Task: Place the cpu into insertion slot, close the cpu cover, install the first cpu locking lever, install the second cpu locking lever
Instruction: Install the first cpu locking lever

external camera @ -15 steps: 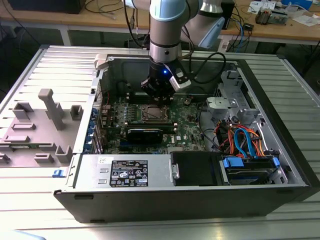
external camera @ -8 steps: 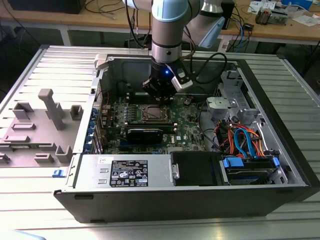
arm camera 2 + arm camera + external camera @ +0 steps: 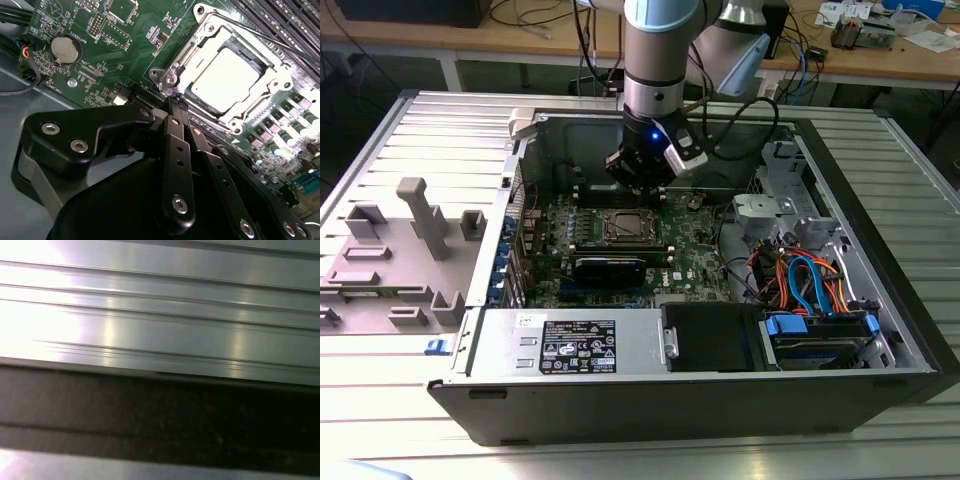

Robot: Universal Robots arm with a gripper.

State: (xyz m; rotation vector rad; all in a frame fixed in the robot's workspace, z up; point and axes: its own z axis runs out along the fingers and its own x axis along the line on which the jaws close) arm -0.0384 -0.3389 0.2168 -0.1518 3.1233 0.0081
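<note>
Claw working at the socket corner, inside the open computer case (image 3: pixel 880 290)

I am hovering my claw (image 3: pixel 176 100), fingers pressed together and empty, at the insertion slot (image 3: pixel 200 30) rim; the cpu (image 3: pixel 225 75) is sitting under the closed cpu cover (image 3: pixel 272 82). I judge lever-hooking needs slow, low pushing.

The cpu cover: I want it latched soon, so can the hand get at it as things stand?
Probably yes. In the second wrist view the hand has its fingers together, tips at the corner of the cpu cover, which lies flat around the cpu. Nothing stands between them, and the computer case is open on top.
</note>
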